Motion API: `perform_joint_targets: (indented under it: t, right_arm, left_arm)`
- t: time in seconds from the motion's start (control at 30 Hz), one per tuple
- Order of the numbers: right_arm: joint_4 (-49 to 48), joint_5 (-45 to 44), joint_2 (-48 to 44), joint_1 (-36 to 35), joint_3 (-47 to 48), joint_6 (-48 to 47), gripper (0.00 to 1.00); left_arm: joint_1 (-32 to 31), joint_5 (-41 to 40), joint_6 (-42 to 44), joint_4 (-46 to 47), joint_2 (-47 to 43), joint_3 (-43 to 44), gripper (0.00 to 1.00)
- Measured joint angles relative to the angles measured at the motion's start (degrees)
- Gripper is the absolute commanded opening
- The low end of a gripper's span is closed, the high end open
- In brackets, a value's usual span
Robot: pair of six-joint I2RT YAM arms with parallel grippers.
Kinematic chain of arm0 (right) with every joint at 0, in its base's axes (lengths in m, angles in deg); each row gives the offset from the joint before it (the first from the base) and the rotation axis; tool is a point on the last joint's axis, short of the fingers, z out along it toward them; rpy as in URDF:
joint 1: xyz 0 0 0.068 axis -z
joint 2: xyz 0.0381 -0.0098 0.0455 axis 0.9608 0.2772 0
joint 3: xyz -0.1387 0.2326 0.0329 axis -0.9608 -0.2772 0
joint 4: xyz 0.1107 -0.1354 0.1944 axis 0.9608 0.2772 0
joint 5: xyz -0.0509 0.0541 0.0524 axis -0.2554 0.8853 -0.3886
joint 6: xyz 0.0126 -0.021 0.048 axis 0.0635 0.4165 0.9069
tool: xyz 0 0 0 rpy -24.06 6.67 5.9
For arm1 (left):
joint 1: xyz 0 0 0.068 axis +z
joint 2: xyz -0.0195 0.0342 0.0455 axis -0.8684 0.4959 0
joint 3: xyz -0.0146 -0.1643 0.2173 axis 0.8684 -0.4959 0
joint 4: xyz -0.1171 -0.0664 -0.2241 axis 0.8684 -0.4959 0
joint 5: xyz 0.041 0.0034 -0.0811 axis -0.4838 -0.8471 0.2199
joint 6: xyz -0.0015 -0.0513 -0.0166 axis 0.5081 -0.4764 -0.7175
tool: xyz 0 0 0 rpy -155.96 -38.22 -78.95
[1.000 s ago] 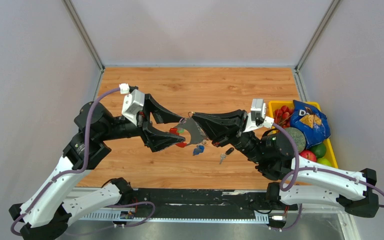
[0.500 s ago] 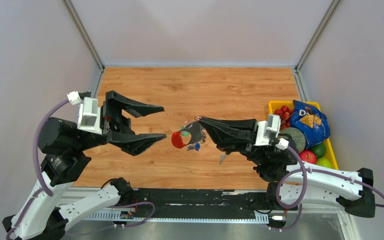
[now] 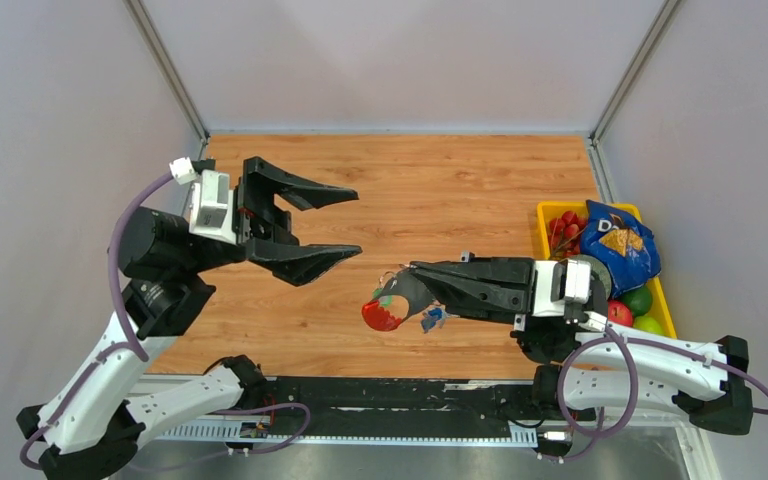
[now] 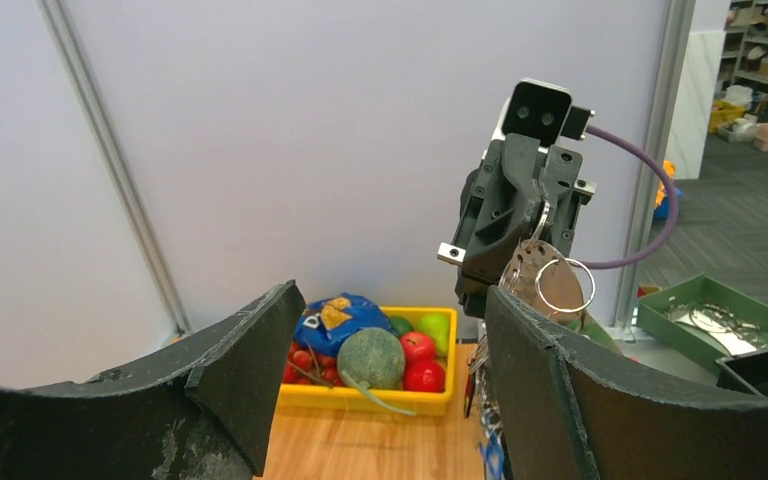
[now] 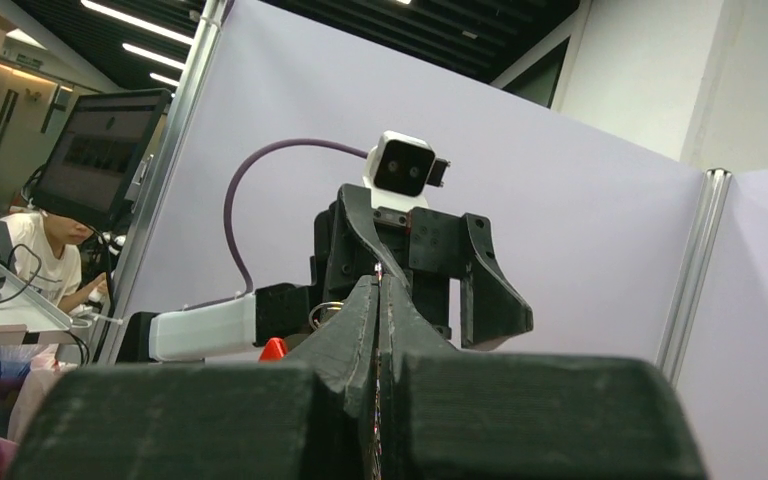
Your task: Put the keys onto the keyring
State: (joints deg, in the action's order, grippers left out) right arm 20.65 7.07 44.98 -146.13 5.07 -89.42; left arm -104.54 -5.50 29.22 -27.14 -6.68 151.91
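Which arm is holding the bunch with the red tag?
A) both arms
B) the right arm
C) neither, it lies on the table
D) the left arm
B: the right arm's fingers are shut on the keyring bunch, its red tag dangling, while the left arm's fingers stand open and apart from it.

The keyring (image 3: 392,300) hangs at the right gripper's (image 3: 412,276) tip over the table's (image 3: 430,190) near middle; the tray (image 3: 666,297) sits at its right edge.

We cannot read any text with confidence. The blue snack bag (image 3: 617,246) in the yellow tray (image 3: 556,205) carries printed lettering, but it is too small to make out.
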Motion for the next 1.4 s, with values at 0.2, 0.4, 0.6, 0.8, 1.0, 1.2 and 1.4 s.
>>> perform_joint_targets:
  t: [0.2, 0.4, 0.6, 0.8, 1.0, 1.2, 1.4]
  right_arm:
    - [-4.07, -0.66, 1.29, -0.02, 0.04, 0.02, 0.0]
    - [-6.97, -2.25, 3.34, -0.02, 0.37, 0.68, 0.0]
    - [-8.81, -4.15, 4.94, -0.02, 1.27, 1.46, 0.0]
    - [-10.16, -5.9, 6.84, -0.02, 2.23, 2.12, 0.0]
    - [-10.84, -6.23, 8.66, -0.02, 3.1, 3.08, 0.0]
    - [-11.26, -6.19, 9.6, -0.02, 3.8, 3.69, 0.0]
    - [-11.45, -6.21, 10.25, -0.02, 4.5, 4.33, 0.0]
  left_arm:
    - [0.0, 2.97, -3.48, 6.05, 2.75, -0.61, 0.76]
    - [0.0, 4.7, -7.02, 11.08, 3.19, -2.36, 0.73]
    - [0.0, 6.29, -9.46, 15.13, 3.21, -3.41, 0.71]
    - [-0.02, 7.13, -10.99, 17.68, 3.72, -3.89, 0.67]
    - [-0.02, 7.43, -11.5, 18.49, 3.89, -3.91, 0.59]
    - [-0.02, 7.72, -11.5, 19.3, 3.89, -3.93, 0.54]
    - [-0.11, 8.11, -11.74, 20.61, 4.11, -4.39, 0.53]
